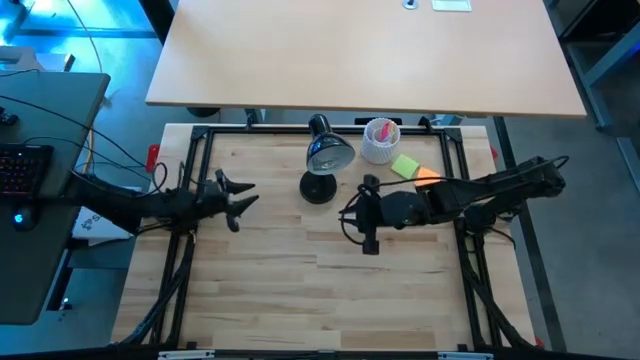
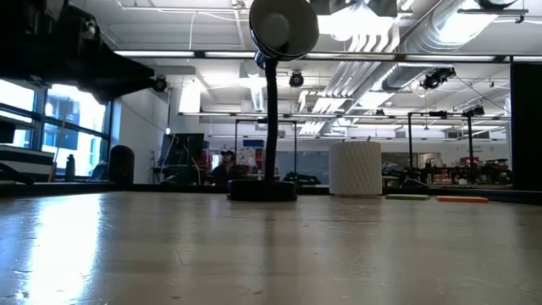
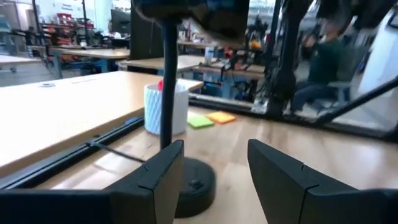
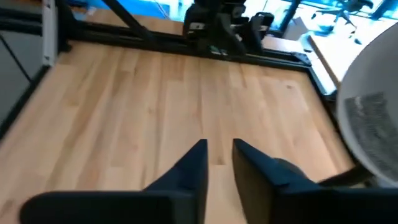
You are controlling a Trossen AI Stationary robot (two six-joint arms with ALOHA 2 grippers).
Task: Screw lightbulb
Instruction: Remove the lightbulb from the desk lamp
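The black desk lamp stands on its round base [image 1: 318,187] near the table's far middle, its head [image 1: 328,151] tipped over the base; the lamp also shows in the low view [image 2: 271,102]. No lightbulb shows apart from the lamp. My left gripper [image 1: 240,196] is open and empty to the left of the lamp base [image 3: 198,185], pointing at it. My right gripper [image 1: 352,210] is to the right of the base. In its wrist view [image 4: 219,155] the fingers stand a narrow gap apart with nothing between them, and the lamp head [image 4: 373,106] shows at the edge.
A white ribbed cup [image 1: 380,141] with something pink in it stands at the back right of the lamp. A green pad [image 1: 405,165] and an orange pad [image 1: 426,176] lie beside the cup. A black frame [image 1: 200,140] borders the table. Bare wood lies toward the near edge [image 1: 320,290].
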